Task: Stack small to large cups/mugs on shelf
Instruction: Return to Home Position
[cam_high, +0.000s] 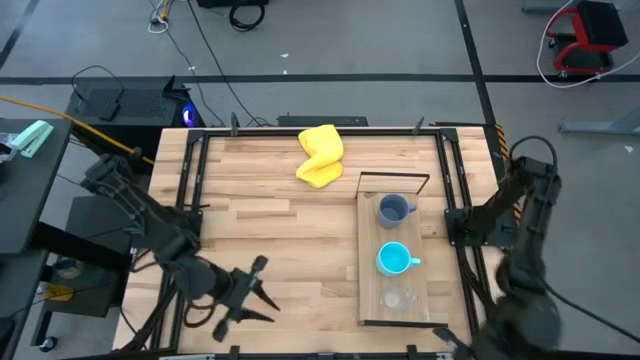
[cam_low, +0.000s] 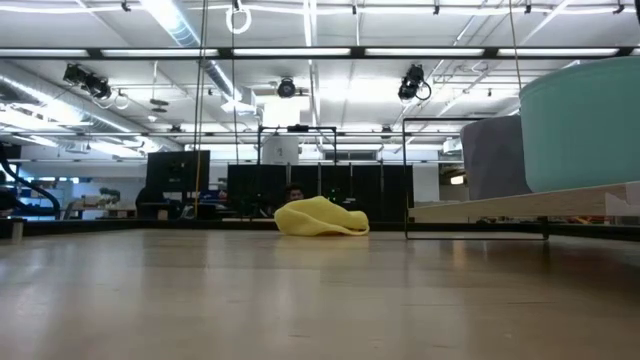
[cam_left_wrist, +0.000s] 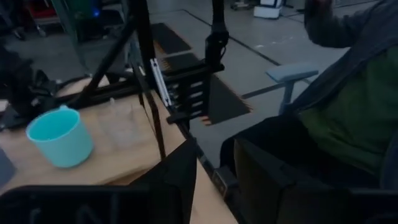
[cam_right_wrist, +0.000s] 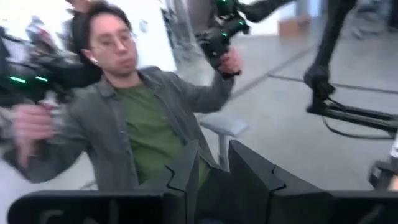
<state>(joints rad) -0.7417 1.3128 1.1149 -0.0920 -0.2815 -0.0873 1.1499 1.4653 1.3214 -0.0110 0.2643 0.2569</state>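
The left pincer (cam_high: 260, 290) sits near the table's (cam_high: 270, 190) front edge in the high view. Its fingers are spread and hold nothing. The shelf (cam_high: 368, 250) lies well off to its right, running back to front. On it stand the grey-blue mug (cam_high: 393, 209) at the back, the cyan mug (cam_high: 394, 259) in the middle and the clear cup (cam_high: 393, 298) in front. The right arm (cam_high: 520, 215) is just beside the shelf, so it is nearer.

The low view shows no pincer. The cyan mug (cam_low: 585, 125) and the grey-blue mug (cam_low: 493, 158) stand on the shelf (cam_low: 520, 207).

In the left wrist view, the cyan mug (cam_left_wrist: 60, 137) and the clear cup (cam_left_wrist: 121, 118) are off to one side.

In the right wrist view, the right pincer (cam_right_wrist: 211, 155) has a gap between its fingers and holds nothing. It faces a person (cam_right_wrist: 143, 118). I think this arm must keep clear of the shelf as it pulls back.
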